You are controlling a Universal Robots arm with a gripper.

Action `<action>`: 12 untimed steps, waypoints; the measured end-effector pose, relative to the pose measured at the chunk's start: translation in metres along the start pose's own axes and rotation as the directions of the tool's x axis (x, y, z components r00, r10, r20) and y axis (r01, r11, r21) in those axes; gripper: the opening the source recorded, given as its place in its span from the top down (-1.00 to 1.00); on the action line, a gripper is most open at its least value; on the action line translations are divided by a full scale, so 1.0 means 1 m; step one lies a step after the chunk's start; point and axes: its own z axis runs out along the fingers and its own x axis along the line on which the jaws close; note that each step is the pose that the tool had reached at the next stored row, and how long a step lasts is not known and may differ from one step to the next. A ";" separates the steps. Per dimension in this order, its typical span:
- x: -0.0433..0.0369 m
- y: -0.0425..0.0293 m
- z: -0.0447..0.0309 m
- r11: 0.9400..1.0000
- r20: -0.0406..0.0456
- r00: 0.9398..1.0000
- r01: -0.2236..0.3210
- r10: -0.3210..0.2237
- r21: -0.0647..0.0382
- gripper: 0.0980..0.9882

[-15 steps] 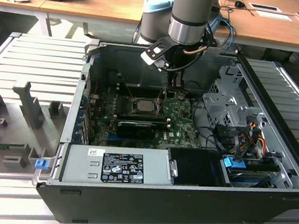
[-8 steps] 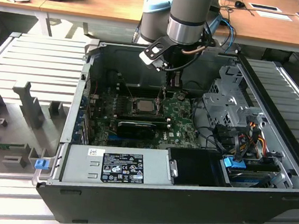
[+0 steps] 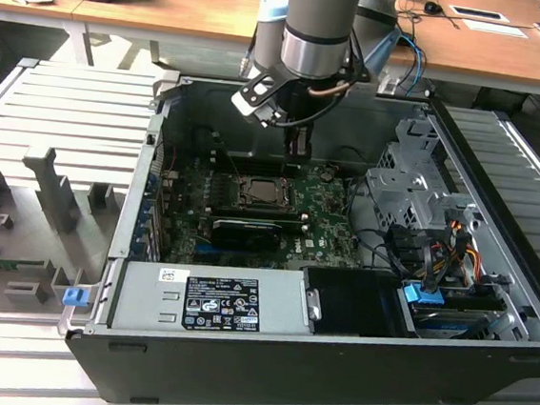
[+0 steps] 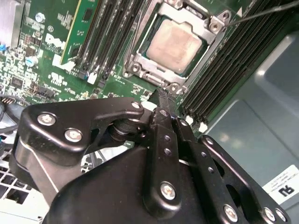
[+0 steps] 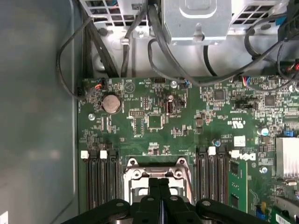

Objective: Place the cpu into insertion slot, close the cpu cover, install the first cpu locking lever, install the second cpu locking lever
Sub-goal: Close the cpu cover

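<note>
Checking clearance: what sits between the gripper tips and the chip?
In the second wrist view, only the rim of the cover frame lies between the shut gripper and the chip.

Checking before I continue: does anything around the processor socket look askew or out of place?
Nothing looks damaged. The chip lies flat and square, framed by the metal cover. One thin lever angles away from the cover, apparently unlatched. The shut gripper is above the cover's edge.

One motherboard [image 5: 210, 122] is carrying one cpu [image 4: 174, 45], one cpu cover [image 4: 214, 29] and one coin battery [image 5: 111, 103] near its corner.
</note>
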 end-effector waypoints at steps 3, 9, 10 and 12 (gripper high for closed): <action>-0.0001 -0.0041 0.0029 1.000 0.000 1.000 0.002 -0.002 0.000 0.98; -0.0005 -0.0128 0.0141 1.000 -0.001 1.000 0.021 -0.021 0.005 0.98; -0.0006 -0.0183 0.0148 1.000 -0.001 1.000 0.021 -0.021 0.005 0.98; -0.0007 -0.0222 0.0152 1.000 -0.001 1.000 0.022 -0.022 0.005 0.98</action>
